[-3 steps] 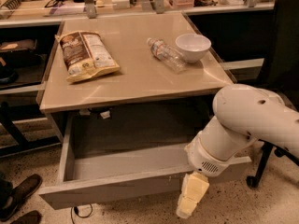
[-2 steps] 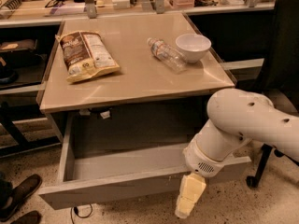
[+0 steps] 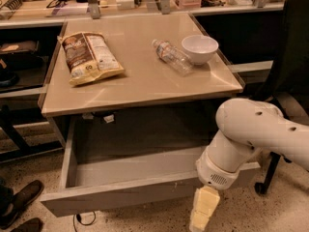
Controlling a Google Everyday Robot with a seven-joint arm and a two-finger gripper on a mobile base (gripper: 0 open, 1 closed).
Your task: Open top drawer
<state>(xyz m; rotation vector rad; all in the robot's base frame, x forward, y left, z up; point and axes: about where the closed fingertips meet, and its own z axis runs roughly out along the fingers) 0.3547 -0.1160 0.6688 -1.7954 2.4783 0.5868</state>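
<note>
The top drawer (image 3: 116, 197) stands pulled far out from under the beige tabletop. Its grey box interior (image 3: 140, 144) is open to view and looks empty. My gripper (image 3: 202, 212) hangs at the bottom of the view on the white arm (image 3: 251, 134), just in front of the right part of the drawer's front panel. Its cream-coloured fingers (image 3: 204, 206) point down toward the floor. No other drawer fronts show.
On the tabletop (image 3: 145, 81) lie a chip bag (image 3: 90, 57), a plastic bottle on its side (image 3: 172, 57) and a white bowl (image 3: 200, 48). A dark chair (image 3: 294, 52) stands at the right. Shoes (image 3: 19, 202) show at the lower left on the speckled floor.
The arm and gripper have shifted slightly right and down along the drawer front. The drawer stays open about the same.
</note>
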